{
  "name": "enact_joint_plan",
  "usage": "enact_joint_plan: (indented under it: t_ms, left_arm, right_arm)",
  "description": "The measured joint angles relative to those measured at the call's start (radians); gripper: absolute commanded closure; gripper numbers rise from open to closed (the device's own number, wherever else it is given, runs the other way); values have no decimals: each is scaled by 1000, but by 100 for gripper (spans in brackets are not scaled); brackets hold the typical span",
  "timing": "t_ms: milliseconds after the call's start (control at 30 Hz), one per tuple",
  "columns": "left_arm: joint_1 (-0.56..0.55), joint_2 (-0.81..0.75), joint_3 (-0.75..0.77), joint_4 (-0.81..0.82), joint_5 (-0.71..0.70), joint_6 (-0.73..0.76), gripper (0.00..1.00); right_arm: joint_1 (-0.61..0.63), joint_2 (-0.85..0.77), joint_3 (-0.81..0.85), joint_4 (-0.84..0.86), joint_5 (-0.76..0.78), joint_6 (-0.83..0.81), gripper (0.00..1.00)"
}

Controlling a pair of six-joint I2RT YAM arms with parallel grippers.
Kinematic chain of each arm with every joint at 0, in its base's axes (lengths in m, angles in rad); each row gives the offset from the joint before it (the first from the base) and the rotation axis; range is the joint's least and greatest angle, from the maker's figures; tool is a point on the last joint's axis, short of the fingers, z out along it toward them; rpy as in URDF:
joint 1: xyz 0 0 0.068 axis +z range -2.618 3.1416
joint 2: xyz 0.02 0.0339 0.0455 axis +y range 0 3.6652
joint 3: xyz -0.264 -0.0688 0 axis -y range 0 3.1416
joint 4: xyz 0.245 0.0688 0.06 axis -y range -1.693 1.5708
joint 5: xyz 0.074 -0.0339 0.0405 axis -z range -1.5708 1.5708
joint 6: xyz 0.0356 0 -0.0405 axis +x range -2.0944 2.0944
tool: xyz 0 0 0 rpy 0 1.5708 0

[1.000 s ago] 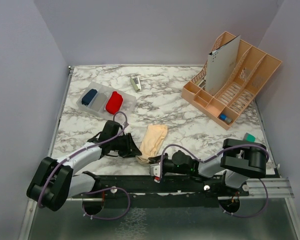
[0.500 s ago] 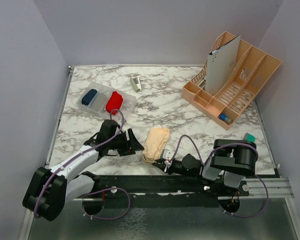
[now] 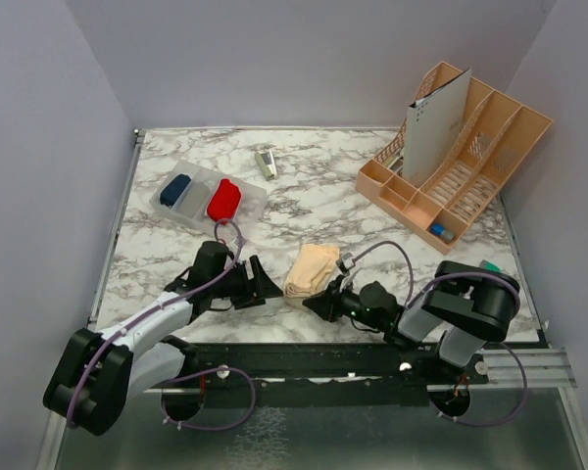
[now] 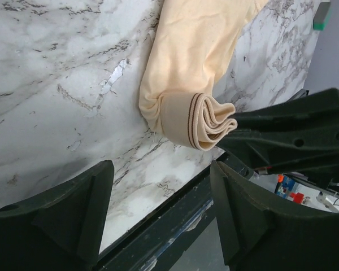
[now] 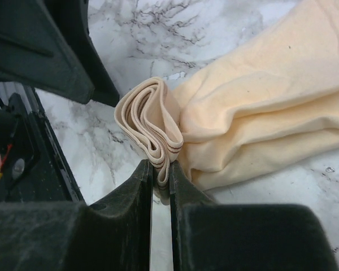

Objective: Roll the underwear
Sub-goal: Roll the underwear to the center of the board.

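Note:
The peach underwear (image 3: 311, 266) lies bunched on the marble table near the front edge. Its folded, striped waistband (image 5: 151, 121) points toward the arms. My right gripper (image 5: 161, 169) is shut on the lower edge of that waistband, seen from above at the cloth's near end (image 3: 318, 295). My left gripper (image 4: 159, 169) is open and holds nothing; it sits a short way left of the cloth (image 3: 259, 284), with the waistband (image 4: 196, 121) just beyond its fingertips. A rolled red underwear (image 3: 223, 199) rests in the clear tray (image 3: 258, 201).
The tray also holds a blue bundle (image 3: 175, 188) and a grey one (image 3: 197, 195). A peach desk organiser (image 3: 461, 162) with a grey board stands at the back right. A small grey object (image 3: 266, 163) lies at the back. The table's front edge (image 4: 175, 197) is near my left gripper.
My left gripper opened. My right gripper moved away from the front edge with the waistband, bunching the peach underwear shorter.

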Motion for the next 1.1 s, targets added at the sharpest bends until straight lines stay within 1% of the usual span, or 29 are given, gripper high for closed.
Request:
enact_joint_plan:
  t_ms: [133, 233, 400, 567, 700, 767, 800, 867, 900, 933, 967, 1067, 1100]
  left_arm:
    - [0, -5, -37, 53, 1, -18, 24]
    - [0, -5, -46, 77, 0, -24, 24]
    - [0, 2, -46, 125, 0, -26, 23]
    - [-8, 32, -50, 162, -2, -23, 22]
    - [-25, 74, -57, 193, -8, -21, 21]
    - [-46, 105, -58, 235, -8, -22, 22]
    - [-58, 116, -56, 252, -10, -22, 23]
    - [-87, 143, -47, 276, -22, -20, 31]
    - [-108, 164, -37, 286, -33, -18, 34]
    - [-122, 180, -29, 291, -43, -19, 34]
    - [-137, 200, -22, 301, -60, -23, 34]
    - [-156, 224, -21, 330, -93, -44, 28]
    - [-160, 227, -21, 340, -105, -55, 27]
  right_arm:
    - [-68, 8, 32, -78, -89, 136, 100]
    - [-115, 64, 60, -92, -175, 233, 99]
    - [-193, 181, 97, -18, -322, 391, 99]
    - [-256, 233, 92, 29, -403, 531, 100]
    - [-278, 258, 100, 32, -455, 604, 99]
    - [-286, 269, 101, 39, -469, 635, 99]
    - [-290, 273, 101, 42, -474, 647, 99]
    - [-297, 280, 101, 46, -484, 670, 98]
    - [-301, 283, 101, 47, -489, 679, 97]
    - [-306, 286, 101, 50, -494, 687, 96]
    - [-308, 290, 100, 53, -502, 695, 96]
    - [-314, 305, 96, 76, -518, 716, 95]
    - [-318, 310, 95, 84, -522, 723, 95]
